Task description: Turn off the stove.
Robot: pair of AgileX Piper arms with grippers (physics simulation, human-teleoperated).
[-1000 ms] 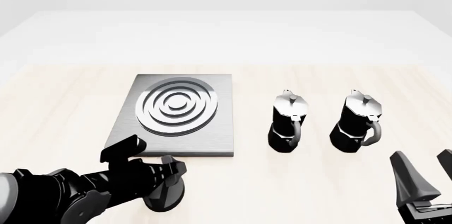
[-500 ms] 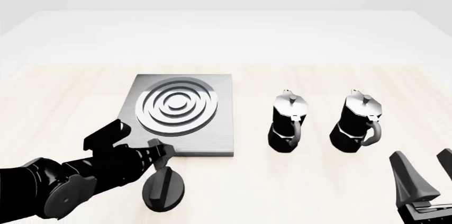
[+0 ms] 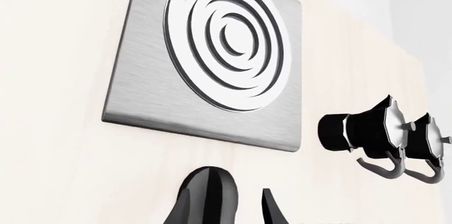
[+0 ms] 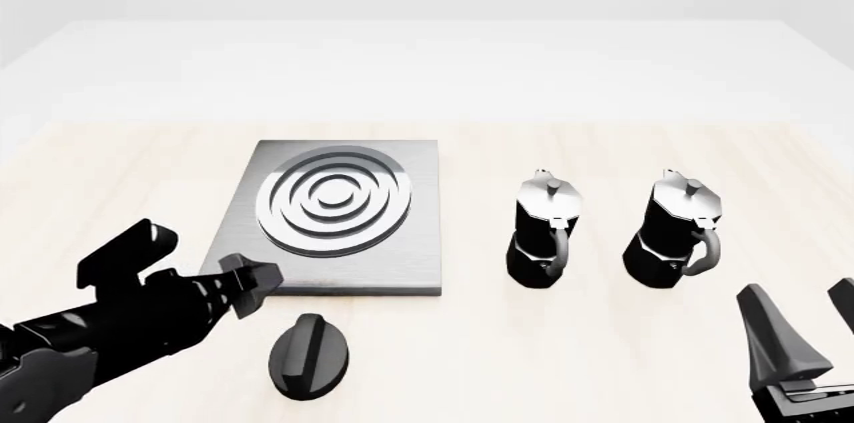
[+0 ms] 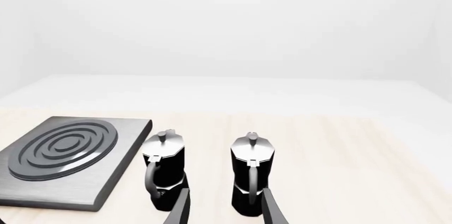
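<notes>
Pale wood tabletop (image 4: 120,183) runs back to a white wall, and low at the near left of it the left gripper (image 4: 247,281) hangs just above the surface, holding nothing. Its fingers point toward about 2 o'clock in the front view; from the left wrist view its two dark fingertips (image 3: 208,197) show a wide gap between them, so the jaws stand wide open with nothing in the gap.

From that gripper, the knob (image 4: 311,355), black, round and ridged, lies on the table at about 4 o'clock, near but apart from the fingers. The stove (image 4: 387,268), a flat grey square slab with concentric silver rings, sits just beyond the gripper at about 1 o'clock; its near left corner lies close to the fingertips, and I cannot tell whether they touch it.

Further out, two black moka pots with silver lids stand upright side by side at about 3 o'clock from the stove: the nearer moka pot (image 4: 545,233) and the farther moka pot (image 4: 677,233), apart from each other.

At the near right corner the right gripper (image 4: 801,333) points up and forward, jaws spread wide, holding nothing, well apart from the knob.
</notes>
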